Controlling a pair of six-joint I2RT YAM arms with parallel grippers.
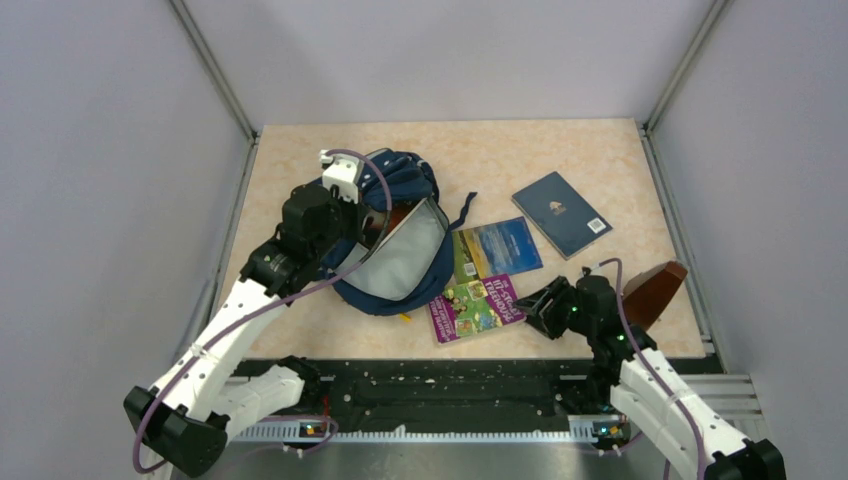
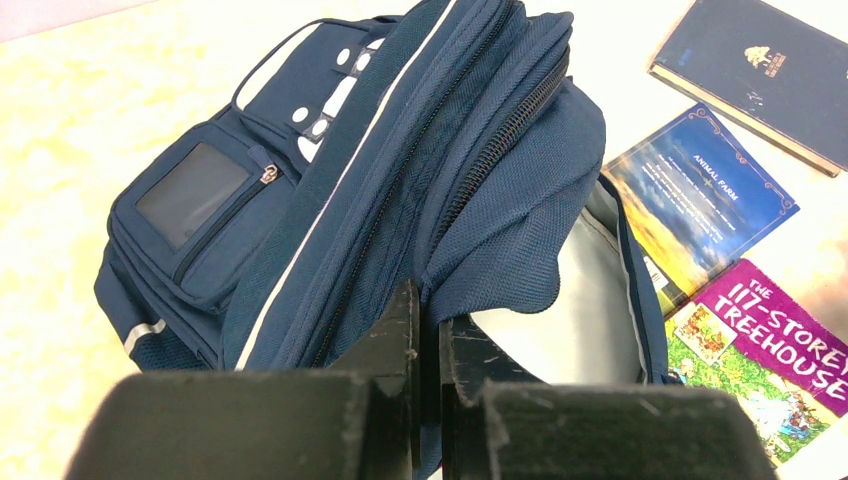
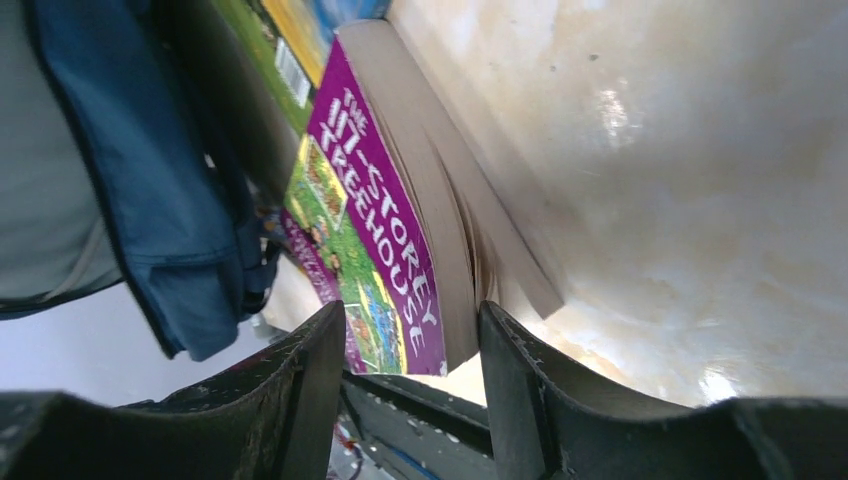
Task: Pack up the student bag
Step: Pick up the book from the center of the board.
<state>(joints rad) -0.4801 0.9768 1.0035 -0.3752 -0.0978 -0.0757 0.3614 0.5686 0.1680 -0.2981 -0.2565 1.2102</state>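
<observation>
Purple book cover: "THE 117-STOREY TREEHOUSE". Blue book cover: "ANIMAL FARM".

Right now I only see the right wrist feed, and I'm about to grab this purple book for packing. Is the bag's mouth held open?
Observer: Yes. The left gripper is shut on the fabric rim of the student bag, holding it up so the grey lining shows.
Operator: Anything near my arm I could knock?
Observer: A reddish-brown object sits to the right of the right gripper, close beside its wrist, near the table's edge.
Operator: More books to pack after this one?
Observer: Besides the Animal Farm book next to yours, a dark blue book lies apart, farther back and to the right.
</observation>
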